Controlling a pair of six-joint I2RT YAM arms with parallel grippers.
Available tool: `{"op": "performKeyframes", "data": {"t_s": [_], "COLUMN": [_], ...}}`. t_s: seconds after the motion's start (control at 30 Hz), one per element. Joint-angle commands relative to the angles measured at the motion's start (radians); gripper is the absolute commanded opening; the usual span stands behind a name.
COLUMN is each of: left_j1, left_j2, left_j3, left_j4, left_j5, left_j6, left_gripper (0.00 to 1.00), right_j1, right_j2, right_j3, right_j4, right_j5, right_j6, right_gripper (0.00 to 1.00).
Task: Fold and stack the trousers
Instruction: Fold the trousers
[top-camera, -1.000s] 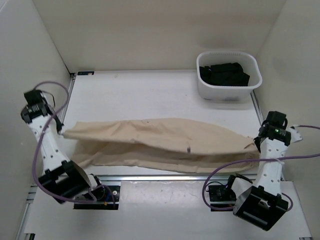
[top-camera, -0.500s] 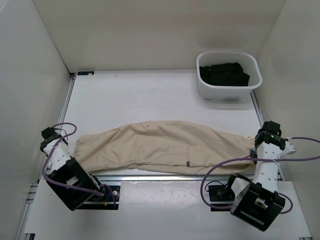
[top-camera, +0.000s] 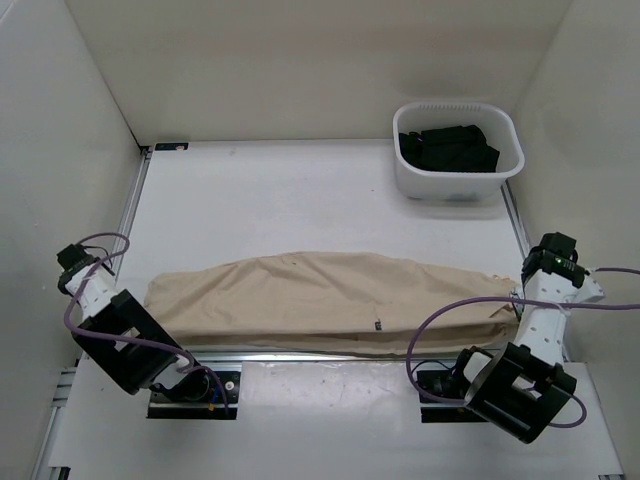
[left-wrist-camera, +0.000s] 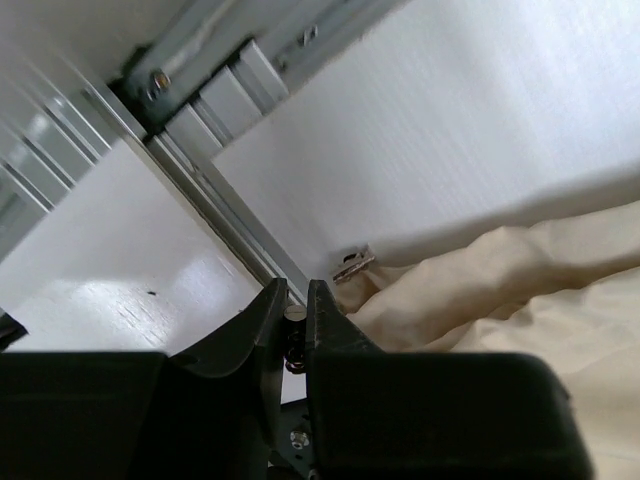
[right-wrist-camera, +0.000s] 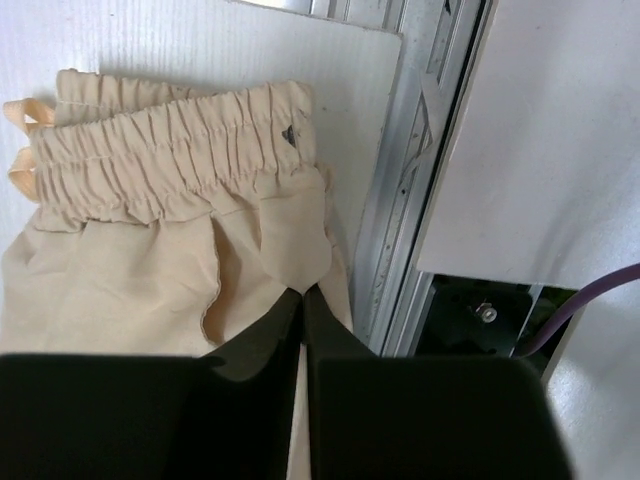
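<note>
The beige trousers (top-camera: 320, 295) lie flat along the near edge of the table, folded lengthwise, with a small dark tag (top-camera: 377, 325). The leg ends point left and the gathered waistband (right-wrist-camera: 170, 150) is on the right. My right gripper (top-camera: 528, 288) sits at the waist end. In the right wrist view it (right-wrist-camera: 302, 292) is shut on a fold of the trousers (right-wrist-camera: 130, 270) just below the waistband. My left gripper (top-camera: 75, 262) is off the left end of the cloth. In the left wrist view it (left-wrist-camera: 296, 290) is nearly shut, with the leg end (left-wrist-camera: 520, 270) lying to its right.
A white basket (top-camera: 505, 130) holding black garments (top-camera: 450, 148) stands at the back right. Metal rails (left-wrist-camera: 200, 190) run along the table's left and right (right-wrist-camera: 400, 260) edges. White walls close in the sides and back.
The left gripper lowered the leg ends to the table and moved toward the near edge. The trousers went from held up and stretched to lying flat. The right gripper moved slightly down.
</note>
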Motion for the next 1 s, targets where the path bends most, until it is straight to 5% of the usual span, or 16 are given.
{"op": "performKeyframes", "data": {"t_s": [0.0,0.03,0.07,0.13,0.17,0.27,0.33,0.47,0.6,0.77,0.97], "left_j1": [0.019,0.019,0.028,0.04,0.04,0.049,0.049,-0.116,-0.399,-0.514,-0.592], "left_j2": [-0.018,-0.018,-0.018,-0.018,-0.018,-0.018,-0.028,-0.038,-0.015,0.005,0.182], "left_j3": [-0.062,-0.078,-0.104,-0.114,-0.115,-0.008,0.17,0.336,0.146,-0.11,-0.147], "left_j4": [0.03,0.039,0.039,0.039,0.039,0.014,-0.038,-0.179,-0.188,-0.063,0.158], "left_j5": [0.0,0.0,0.0,0.0,0.0,0.012,0.123,0.271,0.163,0.075,-0.065], "left_j6": [0.001,0.001,0.001,0.001,0.001,0.001,0.001,0.001,0.001,0.001,0.001], "left_gripper": [0.14,0.18,0.34,0.57,0.65,0.77,0.77,0.72,0.71,0.67,0.67], "right_j1": [-0.012,-0.012,-0.012,-0.012,-0.012,-0.012,0.017,0.349,0.525,0.536,0.502], "right_j2": [-0.015,-0.03,-0.03,-0.03,-0.03,-0.009,0.01,0.075,0.197,0.207,0.418], "right_j3": [-0.036,-0.051,-0.062,-0.052,-0.036,0.066,0.119,0.211,0.144,-0.132,-0.107], "right_j4": [0.007,0.007,-0.002,-0.023,-0.024,-0.014,0.048,0.101,0.029,0.202,0.349], "right_j5": [0.063,0.063,0.075,0.117,0.131,0.108,-0.048,-0.071,-0.078,-0.274,-0.25], "right_j6": [-0.025,-0.009,0.004,0.021,0.021,-0.036,-0.095,-0.126,0.012,0.178,0.181], "right_gripper": [0.11,0.49,0.67,0.87,0.88,0.9,0.84,0.71,0.56,0.48,0.42]}}
